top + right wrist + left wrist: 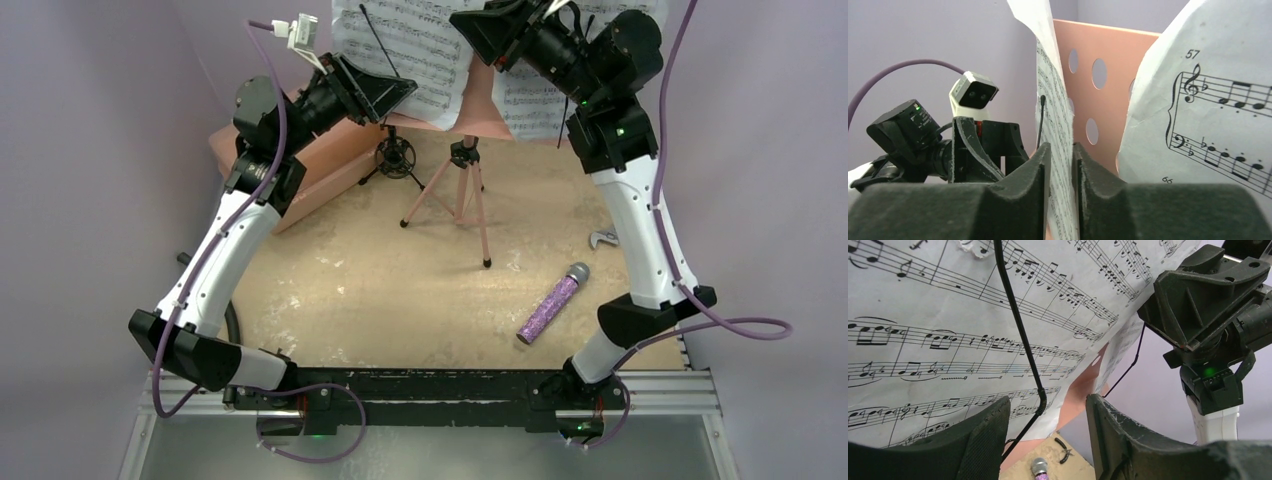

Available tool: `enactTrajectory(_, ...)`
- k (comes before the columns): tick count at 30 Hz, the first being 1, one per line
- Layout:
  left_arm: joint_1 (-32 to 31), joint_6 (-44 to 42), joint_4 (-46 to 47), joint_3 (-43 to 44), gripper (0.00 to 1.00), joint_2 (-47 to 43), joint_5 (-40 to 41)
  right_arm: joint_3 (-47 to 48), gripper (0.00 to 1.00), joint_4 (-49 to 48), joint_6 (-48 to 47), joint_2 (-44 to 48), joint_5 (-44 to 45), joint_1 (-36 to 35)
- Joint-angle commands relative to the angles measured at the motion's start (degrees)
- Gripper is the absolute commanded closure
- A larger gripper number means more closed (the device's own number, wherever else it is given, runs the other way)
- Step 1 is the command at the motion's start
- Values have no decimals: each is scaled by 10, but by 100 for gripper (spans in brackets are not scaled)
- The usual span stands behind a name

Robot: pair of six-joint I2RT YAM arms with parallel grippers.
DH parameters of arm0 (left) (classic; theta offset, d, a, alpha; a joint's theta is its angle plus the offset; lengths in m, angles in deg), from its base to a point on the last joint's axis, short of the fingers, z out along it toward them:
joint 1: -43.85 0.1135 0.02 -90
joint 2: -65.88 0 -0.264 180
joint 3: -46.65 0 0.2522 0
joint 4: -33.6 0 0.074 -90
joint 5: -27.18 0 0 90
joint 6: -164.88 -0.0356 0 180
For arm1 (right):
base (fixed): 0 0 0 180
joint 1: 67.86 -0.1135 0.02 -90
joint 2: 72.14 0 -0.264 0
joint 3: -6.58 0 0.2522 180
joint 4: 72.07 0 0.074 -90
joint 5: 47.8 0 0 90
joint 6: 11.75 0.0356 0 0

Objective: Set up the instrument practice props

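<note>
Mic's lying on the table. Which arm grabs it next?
Right, likely: the microphone lies on the table's right side beside the right arm's lower link; the left tool is up at the sheet music.

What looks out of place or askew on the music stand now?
The left sheet-music page does not lie flat: its inner edge bends forward off the pink perforated desk and stands between the right gripper's open fingers. The right page bulges too.

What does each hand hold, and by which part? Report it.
The left hand holds nothing, fingers apart before the left sheet-music page. That page's edge sits between the fingers of the right hand; pinched or not cannot be told.
</note>
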Motion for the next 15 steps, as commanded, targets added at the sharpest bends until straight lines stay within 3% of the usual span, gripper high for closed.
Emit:
enactTrajectory(1,-3,7,6,-3,42,-28,15,-8,71,-49,3,38,24,-1)
enactTrajectory(8,-3,0,-3,-7,37,-42,30,-36,48,-69,3,68,37,-1)
enactTrajectory(15,-2,-54,-59,-10,30,-78,60,-136,35,-128,3,134,41,-1)
